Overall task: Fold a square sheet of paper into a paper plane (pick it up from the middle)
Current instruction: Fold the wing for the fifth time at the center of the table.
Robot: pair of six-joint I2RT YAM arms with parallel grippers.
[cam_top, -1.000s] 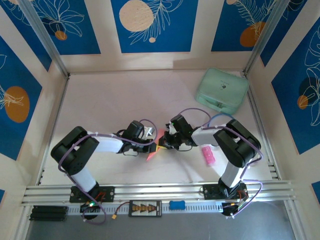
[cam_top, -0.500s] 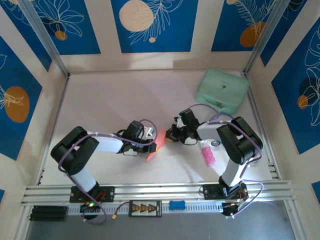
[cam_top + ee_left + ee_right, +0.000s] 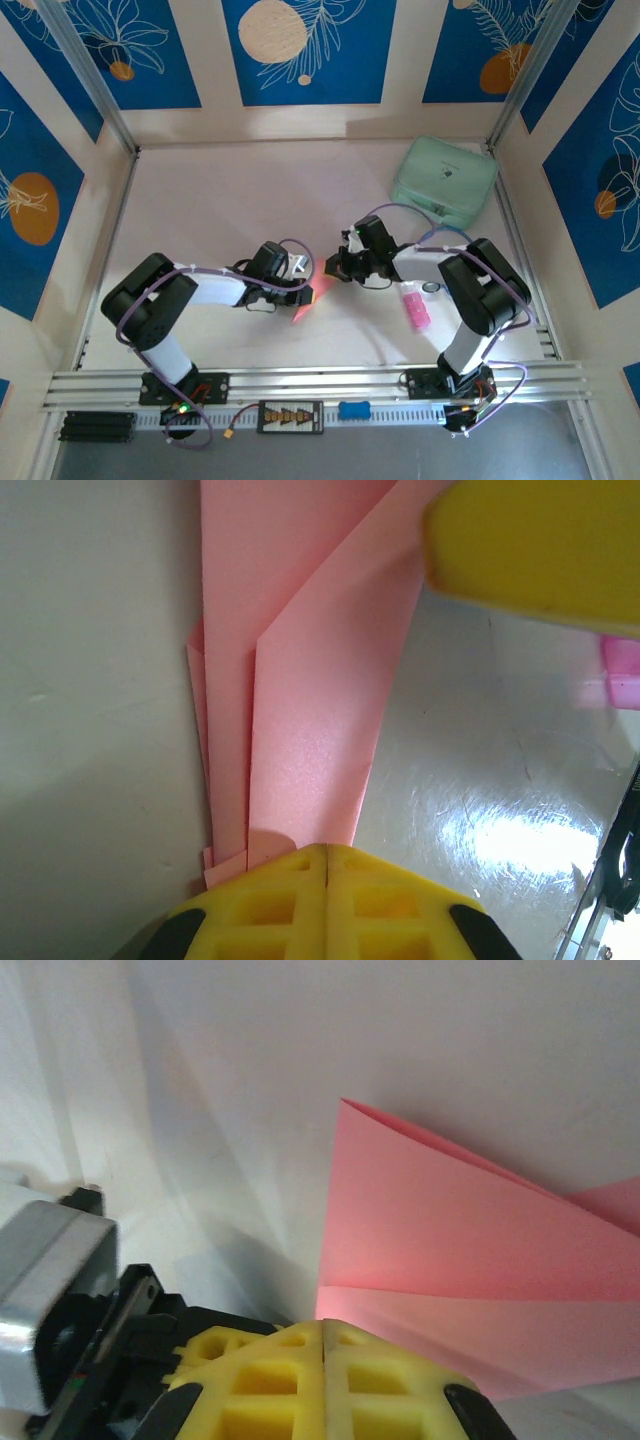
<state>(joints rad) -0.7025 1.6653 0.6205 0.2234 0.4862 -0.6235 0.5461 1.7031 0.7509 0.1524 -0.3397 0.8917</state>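
Right arm (image 3: 470, 290) has pulled its wrist farther up the bench (image 3: 220, 200) from the near rail than a second ago, and its elbow has swung outward; the left arm (image 3: 170, 300) and the paper's near end sit where they were.

Mint-green case (image 3: 444, 180) rests at the far right corner, well apart from the work.

Between the two wrists, near the middle of the bench's front half, the salmon-pink paper plane (image 3: 302, 308) is held at its near end only. Its long axis runs on a diagonal, from near-left by the left gripper (image 3: 300, 287) toward far-right by the right gripper (image 3: 335, 267). Seen from the left wrist, the folded layers are narrowest at that gripper and widen away from it toward the other; from above, which end is the nose cannot be told.

Both pairs of yellow jaws are pressed together, only the left pair pinching an end of the folded paper at its seam.

Small bright-pink stick (image 3: 415, 308) lies on the bench beside the right forearm.
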